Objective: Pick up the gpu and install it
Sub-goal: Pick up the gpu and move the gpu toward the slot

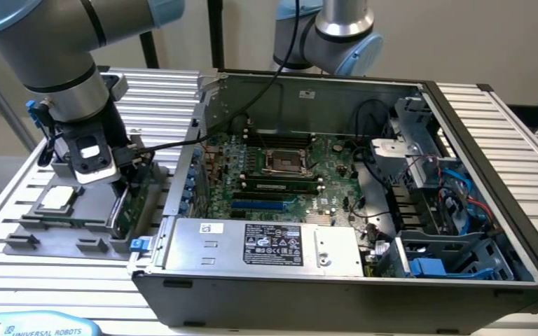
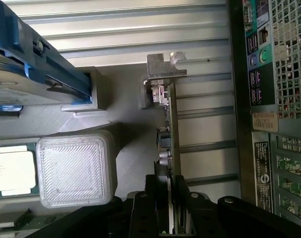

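The gpu [image 2: 166, 124] stands on edge in a slot of the grey holder [image 1: 64, 238], silver bracket [image 2: 163, 67] at its far end, green board face [image 1: 139, 203] toward the computer case. My gripper [image 2: 168, 210] is down over the card's near end, one dark finger [image 2: 150, 198] on each side, and they look pressed against both faces. In the exterior view the gripper [image 1: 124, 183] sits at the holder's edge nearest the case. The card still rests in the holder.
The open computer case [image 1: 493, 175] lies on the exterior view's right, its motherboard with a blue slot [image 1: 264, 205] exposed. The holder also carries a square processor chip [image 1: 57, 198] and a hard drive with blue rails [image 2: 22, 79]. A second arm [image 1: 339, 31] stands behind the case.
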You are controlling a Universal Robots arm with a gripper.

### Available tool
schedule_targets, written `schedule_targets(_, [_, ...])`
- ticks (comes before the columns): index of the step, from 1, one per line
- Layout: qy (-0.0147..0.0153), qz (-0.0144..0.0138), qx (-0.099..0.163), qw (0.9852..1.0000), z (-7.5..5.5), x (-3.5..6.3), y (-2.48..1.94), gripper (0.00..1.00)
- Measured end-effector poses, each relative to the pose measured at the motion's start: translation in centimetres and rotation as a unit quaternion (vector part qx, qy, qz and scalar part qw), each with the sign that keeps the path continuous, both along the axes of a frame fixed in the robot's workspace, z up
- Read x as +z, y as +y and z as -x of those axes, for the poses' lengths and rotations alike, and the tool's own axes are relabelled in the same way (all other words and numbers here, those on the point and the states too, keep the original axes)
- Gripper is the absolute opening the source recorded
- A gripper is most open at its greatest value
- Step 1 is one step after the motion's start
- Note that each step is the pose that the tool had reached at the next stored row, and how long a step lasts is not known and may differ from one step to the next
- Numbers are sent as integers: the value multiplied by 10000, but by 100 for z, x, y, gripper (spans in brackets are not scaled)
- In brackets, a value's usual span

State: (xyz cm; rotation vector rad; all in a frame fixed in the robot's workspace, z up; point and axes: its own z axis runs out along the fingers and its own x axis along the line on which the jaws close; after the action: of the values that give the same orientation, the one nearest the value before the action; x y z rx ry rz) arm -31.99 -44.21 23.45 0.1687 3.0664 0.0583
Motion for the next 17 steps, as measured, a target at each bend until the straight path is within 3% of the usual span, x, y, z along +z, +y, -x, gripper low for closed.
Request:
schedule_targets(7, [-1, 0, 20, 10000, -3, -1, 0, 27])
schedule_targets(17, [1, 0, 470, 9989, -30, -1, -1, 27])
